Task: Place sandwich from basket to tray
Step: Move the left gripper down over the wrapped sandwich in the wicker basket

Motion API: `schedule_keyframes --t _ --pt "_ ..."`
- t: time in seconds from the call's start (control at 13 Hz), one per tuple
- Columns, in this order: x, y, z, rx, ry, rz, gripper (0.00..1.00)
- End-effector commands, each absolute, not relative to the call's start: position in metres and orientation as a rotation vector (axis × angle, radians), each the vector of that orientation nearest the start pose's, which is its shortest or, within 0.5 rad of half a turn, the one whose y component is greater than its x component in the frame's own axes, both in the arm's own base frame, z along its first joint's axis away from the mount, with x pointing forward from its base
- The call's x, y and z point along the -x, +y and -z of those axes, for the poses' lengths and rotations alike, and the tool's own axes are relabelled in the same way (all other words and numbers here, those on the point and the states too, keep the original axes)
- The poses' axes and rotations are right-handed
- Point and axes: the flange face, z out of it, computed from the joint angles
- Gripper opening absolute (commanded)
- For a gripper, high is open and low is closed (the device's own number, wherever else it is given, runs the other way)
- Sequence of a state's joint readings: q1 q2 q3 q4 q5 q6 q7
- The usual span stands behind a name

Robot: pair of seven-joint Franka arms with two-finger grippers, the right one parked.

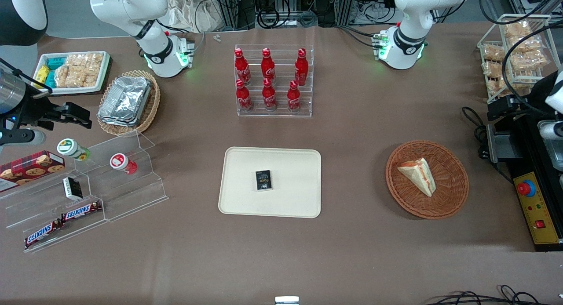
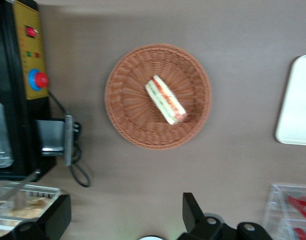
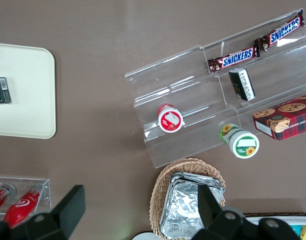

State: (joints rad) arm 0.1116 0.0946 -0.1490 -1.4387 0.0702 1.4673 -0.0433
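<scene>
1. The sandwich point(image 1: 418, 175) lies in the round reddish-brown basket point(image 1: 396, 186), at mid-height of the front view toward the working arm's end of the worktop point(image 1: 352, 252). It stands on edge with its filling edge showing. Nothing lies on or against it, so it looks free to take from above.
2. The pincer point(image 2: 127, 200) is spread wide and holds nothing. It hangs at the working arm's end of the worktop high above the basket. I take this as a start pose from which the wrist camera sees the whole basket and sandwich, with the approach not yet made.
3. The cream tray point(image 1: 246, 199) sits at the centre of the front view, with bare worktop between it and the basket.
4. A small dark box point(image 1: 263, 180) lies near the middle of the tray. It is the one thing in the way, so the sandwich probably wants one of the bare areas around it.
5. The acrylic stand of red cola bottles point(image 1: 272, 81) stands farther from the front camera than the tray, off the likely path.
6. The yellow control box with its red stop button point(image 1: 534, 208) and a black cable point(image 1: 473, 120) lie near the basket at the working arm's end. I judge them a risk only in a careless descent.
</scene>
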Motion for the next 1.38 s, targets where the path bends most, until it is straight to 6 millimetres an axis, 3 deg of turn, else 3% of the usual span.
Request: schedule_keyframes --t 0.0,0.46,0.77,0.92,1.31 --pt "-0.577 -0.031 -0.622 3.029 0.047 -0.066 1.0" --pt "-0.584 -0.034 -0.609 3.057 0.043 -0.084 1.0" --pt "-0.581 -0.024 -0.583 3.085 -0.004 -0.1 1.0" --pt "-0.573 -0.022 -0.561 3.109 -0.016 -0.079 1.0" --pt "-0.575 -0.029 -0.47 3.108 -0.082 -0.106 1.0"
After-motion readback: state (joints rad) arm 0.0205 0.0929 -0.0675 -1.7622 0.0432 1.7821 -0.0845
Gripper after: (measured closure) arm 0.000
